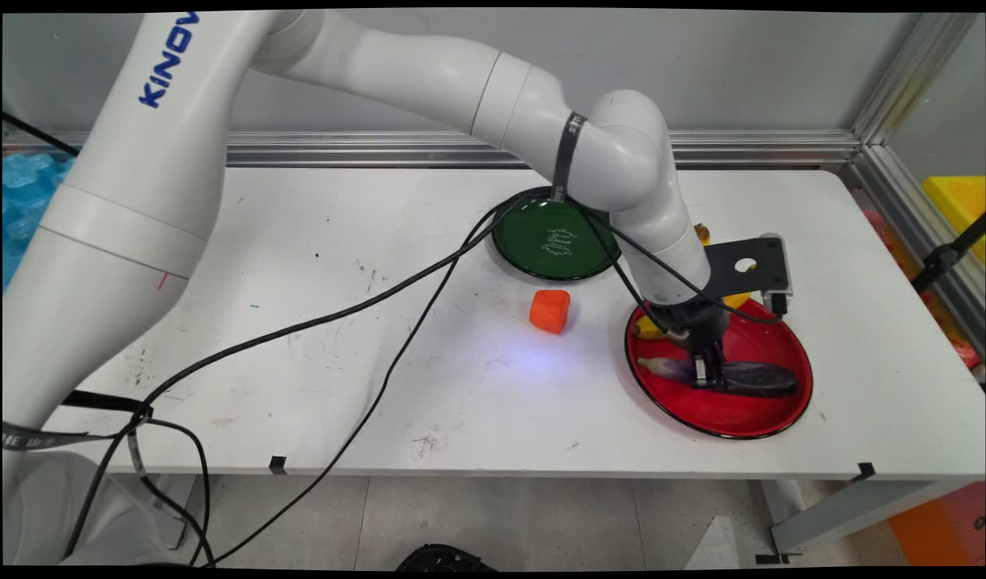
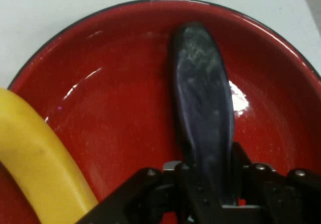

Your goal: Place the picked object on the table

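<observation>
While the gripper (image 1: 704, 371) stood low over the red plate (image 1: 750, 422), its fingers pinched the dark eggplant (image 2: 203, 108) lying there, a banana (image 2: 37, 158) just beside; an orange block (image 1: 549, 310) and green plate (image 1: 533, 241) sat apart.

A green plate (image 1: 556, 240) and an orange block (image 1: 550, 311) sit apart on the white bench (image 1: 300, 338).

Round red plate (image 2: 125, 83) of glossy enamel-like finish, with bright highlights across its smooth bowl. Lying on the plate, a long dark purple eggplant (image 2: 203, 98) with smooth, faintly mottled, semi-matt skin. Beside it on the plate, a yellow banana (image 2: 37, 158), smooth and matt. The matt black gripper (image 2: 205, 194) looks plastic.
</observation>
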You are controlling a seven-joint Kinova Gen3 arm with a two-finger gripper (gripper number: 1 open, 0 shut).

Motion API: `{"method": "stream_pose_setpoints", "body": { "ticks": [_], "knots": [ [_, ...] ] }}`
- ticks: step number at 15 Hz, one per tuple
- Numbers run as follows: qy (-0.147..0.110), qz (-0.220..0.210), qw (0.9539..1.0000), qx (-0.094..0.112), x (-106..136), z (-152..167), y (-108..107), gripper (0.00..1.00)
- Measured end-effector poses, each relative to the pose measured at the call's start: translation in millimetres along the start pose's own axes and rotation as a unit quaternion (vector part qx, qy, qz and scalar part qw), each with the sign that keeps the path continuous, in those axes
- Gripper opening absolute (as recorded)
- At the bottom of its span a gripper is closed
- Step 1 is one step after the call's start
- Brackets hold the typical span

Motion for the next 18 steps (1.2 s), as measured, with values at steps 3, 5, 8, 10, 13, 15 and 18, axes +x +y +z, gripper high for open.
{"method": "stream_pose_setpoints", "body": {
  "ticks": [3, 5, 8, 10, 13, 15, 18],
  "knots": [
    [0.004, 0.011, 0.9999, 0.003, 1.6, -12.1, 0.0, 0.00],
    [0.009, 0.019, 0.9998, 0.005, 3.3, -26.4, 0.6, 0.00],
    [0.017, 0.026, 0.9995, 0.010, 5.7, -50.6, 2.5, 0.00],
    [0.022, 0.028, 0.9993, 0.015, 6.1, -72.0, 4.5, 0.00],
    [0.024, 0.022, 0.9993, 0.020, 1.0, -105.4, 9.8, 0.00],
    [0.018, 0.012, 0.9995, 0.022, -10.4, -128.0, 15.7, 0.00],
    [0.007, -0.003, 0.9997, 0.023, -31.2, -152.6, 24.7, 0.00]
  ]
}}
